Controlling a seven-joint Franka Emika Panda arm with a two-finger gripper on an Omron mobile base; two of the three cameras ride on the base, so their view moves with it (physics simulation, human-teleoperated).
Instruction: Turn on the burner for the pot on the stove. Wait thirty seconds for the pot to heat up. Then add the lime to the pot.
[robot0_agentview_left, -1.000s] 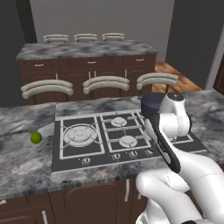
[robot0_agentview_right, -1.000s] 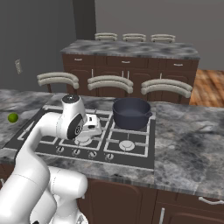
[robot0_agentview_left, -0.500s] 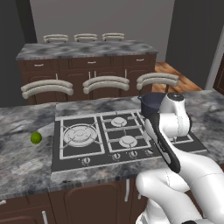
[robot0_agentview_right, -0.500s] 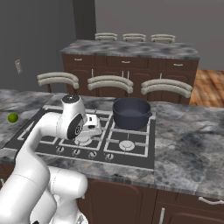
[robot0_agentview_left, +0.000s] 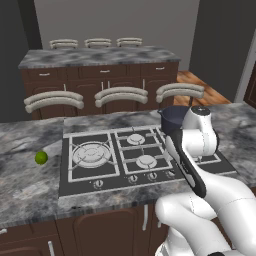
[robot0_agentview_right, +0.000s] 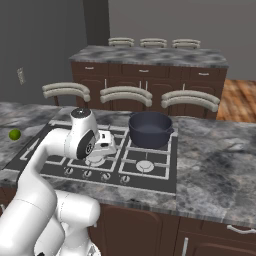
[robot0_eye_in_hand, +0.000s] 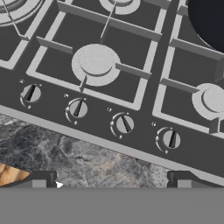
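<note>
The white arm's two-finger gripper (robot0_eye_in_hand: 111, 181) hangs above the front edge of the flat black five-burner gas cooktop (robot0_eye_in_hand: 144, 65), its two dark fingertips (robot0_eye_in_hand: 41, 178) standing wide apart with nothing between them, over the grey marbled stone counter (robot0_eye_in_hand: 87, 162). Just beyond the tips, in the hand view, runs the row of small round knobs (robot0_eye_in_hand: 124, 124), four of them visible, and behind them a silver round burner cap (robot0_eye_in_hand: 95, 61) under the light grey grates. The wide round dark blue-black pot (robot0_agentview_right: 150, 128) sits on the rear right burner, past the knobs and to the hand's right; its dark curve cuts the upper right corner of the hand view (robot0_eye_in_hand: 210, 22). The small round yellow-green lime (robot0_agentview_left: 41, 158) lies on the counter just left of the cooktop, well apart from the hand and on the far side from the pot; the right base view shows it at the left edge (robot0_agentview_right: 14, 134). Nothing has changed from the frames of half a second and a second ago: arm, pot and lime sit as they did. Beyond the counter stand three pale curved-back stools (robot0_agentview_left: 121, 95), then a second stone-topped island with dark wood drawers (robot0_agentview_right: 150, 75) and more stools, a grey wall behind and a strip of wooden floor (robot0_agentview_right: 240, 95) to the right.
</note>
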